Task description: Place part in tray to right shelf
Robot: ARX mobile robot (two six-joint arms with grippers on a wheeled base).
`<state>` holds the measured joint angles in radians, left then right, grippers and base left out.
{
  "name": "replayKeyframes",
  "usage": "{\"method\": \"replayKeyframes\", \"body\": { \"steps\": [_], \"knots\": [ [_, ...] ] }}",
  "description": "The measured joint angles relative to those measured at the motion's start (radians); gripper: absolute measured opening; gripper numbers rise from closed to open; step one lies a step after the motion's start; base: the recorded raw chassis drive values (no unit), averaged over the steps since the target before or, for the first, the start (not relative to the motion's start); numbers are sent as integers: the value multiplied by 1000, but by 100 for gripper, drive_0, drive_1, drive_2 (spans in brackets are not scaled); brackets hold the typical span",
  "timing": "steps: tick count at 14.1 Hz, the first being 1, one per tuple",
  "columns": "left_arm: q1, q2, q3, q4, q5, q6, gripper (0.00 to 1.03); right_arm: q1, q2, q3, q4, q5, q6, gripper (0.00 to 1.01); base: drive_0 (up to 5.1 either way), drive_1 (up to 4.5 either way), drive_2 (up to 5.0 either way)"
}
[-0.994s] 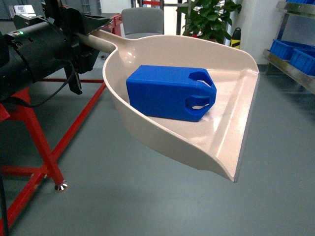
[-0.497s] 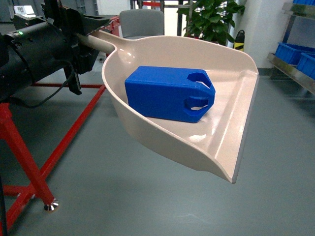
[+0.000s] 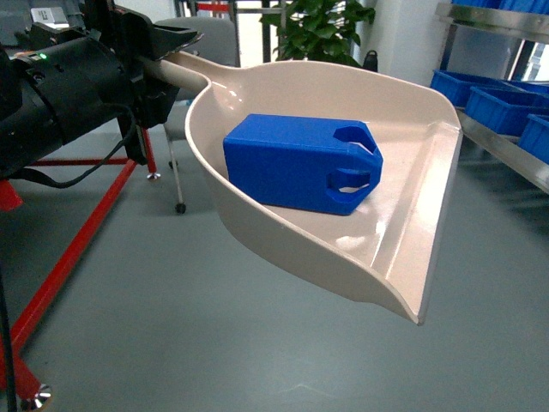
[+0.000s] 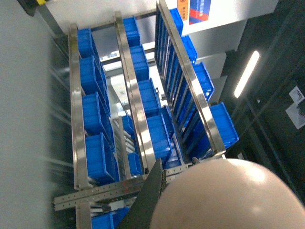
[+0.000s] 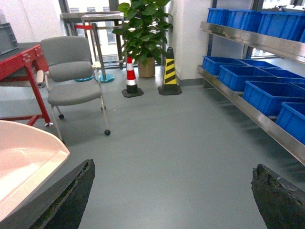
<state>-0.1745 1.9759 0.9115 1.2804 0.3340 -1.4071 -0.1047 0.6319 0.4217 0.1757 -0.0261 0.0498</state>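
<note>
Head view: the part lies on its side, loose in the tray, mid-frame; the tray hangs over bare floor, its handle pinched by the left pincer at upper left.
Risk: a tilt toward the open front lip could slide the part out.
Left wrist view: the right shelf fills the frame, with blue crates crowding its lanes; the landing spot is unclear.
Right wrist view: right pincer spread and empty, at the bottom edge.
</note>
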Motion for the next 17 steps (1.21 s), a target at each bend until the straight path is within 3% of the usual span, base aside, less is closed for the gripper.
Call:
{"method": "replayKeyframes", "body": {
  "steps": [17],
  "knots": [
    [6,0,0,0,-1,0,12,0,-1,0,0,2,0,98,-178,-178,-178]
  ]
}}
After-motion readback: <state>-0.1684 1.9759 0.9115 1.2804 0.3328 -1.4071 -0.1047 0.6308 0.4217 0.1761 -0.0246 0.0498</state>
